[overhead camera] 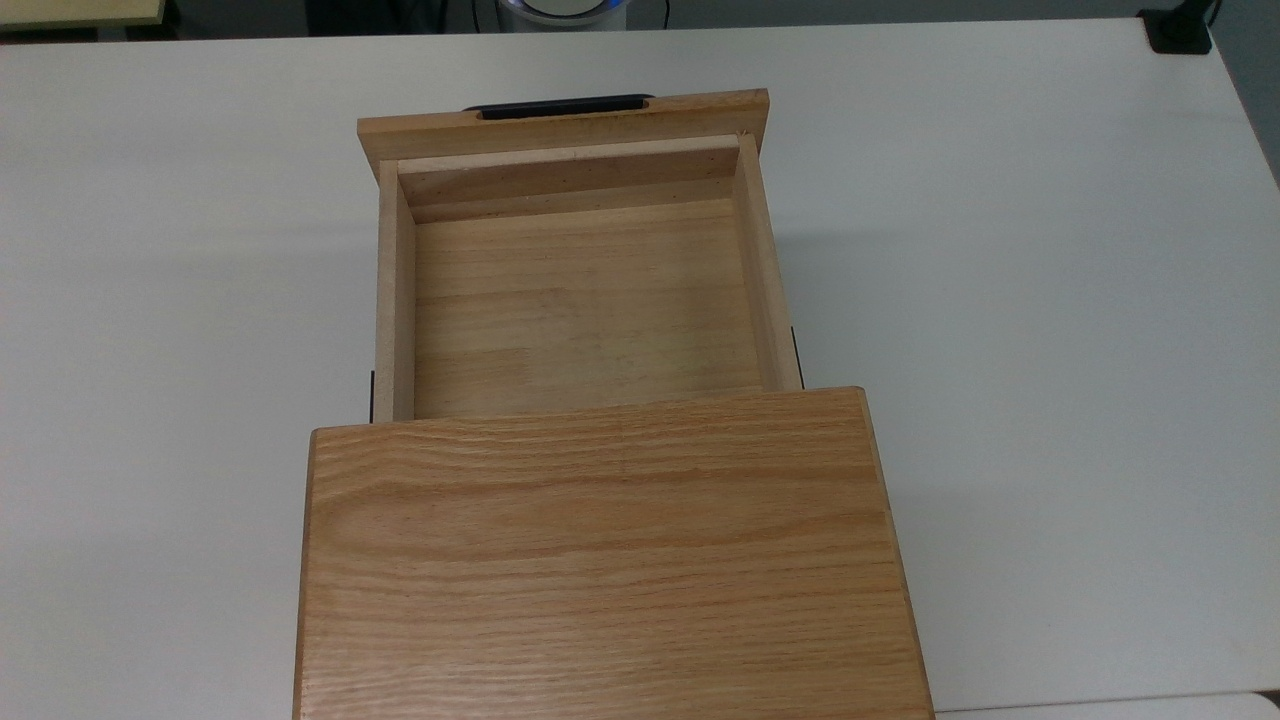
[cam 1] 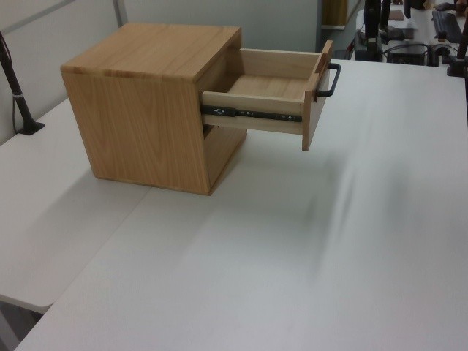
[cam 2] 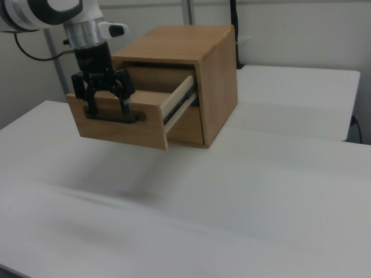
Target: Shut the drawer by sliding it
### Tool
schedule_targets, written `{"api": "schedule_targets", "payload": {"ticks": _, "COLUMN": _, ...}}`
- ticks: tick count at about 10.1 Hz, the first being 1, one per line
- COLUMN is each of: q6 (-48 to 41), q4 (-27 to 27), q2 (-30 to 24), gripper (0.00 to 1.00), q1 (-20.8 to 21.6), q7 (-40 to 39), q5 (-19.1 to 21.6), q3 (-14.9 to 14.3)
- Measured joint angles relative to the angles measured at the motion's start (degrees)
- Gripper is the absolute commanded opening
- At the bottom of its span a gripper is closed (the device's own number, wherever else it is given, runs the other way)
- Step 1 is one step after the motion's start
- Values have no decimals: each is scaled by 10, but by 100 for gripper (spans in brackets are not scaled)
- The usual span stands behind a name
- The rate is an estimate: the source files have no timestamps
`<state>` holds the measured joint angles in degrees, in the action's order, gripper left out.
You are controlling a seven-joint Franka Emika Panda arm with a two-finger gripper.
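Note:
The drawer (overhead camera: 585, 300) is a shallow light-oak tray, pulled far out of the oak cabinet (overhead camera: 610, 560) toward the top view's upper edge, and it is empty. Its black bar handle (overhead camera: 565, 105) sits on the wider front panel. In the left view the drawer (cam 1: 256, 113) juts to the right on a black slide rail, handle (cam 1: 330, 80) outermost. In the right view my gripper (cam 2: 108, 106) hangs at the front panel (cam 2: 145, 124), open, with black fingers (cam 2: 123, 98) spread just above the handle (cam 2: 113, 117).
The cabinet (cam 2: 217, 87) stands on a white table (overhead camera: 1000, 300) with wide bare surface around it. A black clamp (overhead camera: 1178, 30) sits at the top view's upper right corner. A black post (cam 1: 14, 88) rises at the left view's left edge.

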<state>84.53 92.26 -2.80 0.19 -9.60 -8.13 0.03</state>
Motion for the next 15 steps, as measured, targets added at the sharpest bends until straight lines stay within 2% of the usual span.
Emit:
{"api": "schedule_targets", "payload": {"ticks": 4, "q6": -39, "q4": -1, "q2": -6, "gripper": 100, "q1": 0, "q7": 0, "q5": 20, "q3": 1}}
{"api": "schedule_targets", "payload": {"ticks": 5, "q6": -41, "q4": -1, "q2": -6, "gripper": 96, "q1": 0, "q7": 0, "q5": 20, "q3": 1}}
{"api": "schedule_targets", "payload": {"ticks": 6, "q6": -41, "q4": -1, "q2": -6, "gripper": 59, "q1": 0, "q7": 0, "q5": 21, "q3": 1}}
{"api": "schedule_targets", "payload": {"ticks": 7, "q6": -41, "q4": -1, "q2": -6, "gripper": 32, "q1": 0, "q7": 0, "q5": 21, "q3": 1}}
{"api": "schedule_targets", "payload": {"ticks": 8, "q6": -41, "q4": 3, "q2": -6, "gripper": 16, "q1": 0, "q7": -3, "q5": 21, "q3": 1}}
{"api": "schedule_targets", "payload": {"ticks": 10, "q6": -41, "q4": 17, "q2": -1, "gripper": 2, "q1": 8, "q7": -8, "q5": 22, "q3": 1}}
{"api": "schedule_targets", "payload": {"ticks": 11, "q6": -41, "q4": 28, "q2": 1, "gripper": 0, "q1": 11, "q7": -8, "q5": 28, "q3": 1}}
{"api": "schedule_targets", "payload": {"ticks": 13, "q6": -23, "q4": 39, "q2": 9, "gripper": 0, "q1": 12, "q7": -8, "q5": 72, "q3": 2}}
{"api": "schedule_targets", "payload": {"ticks": 15, "q6": 59, "q4": 43, "q2": 24, "gripper": 0, "q1": 12, "q7": -8, "q5": 82, "q3": 2}}
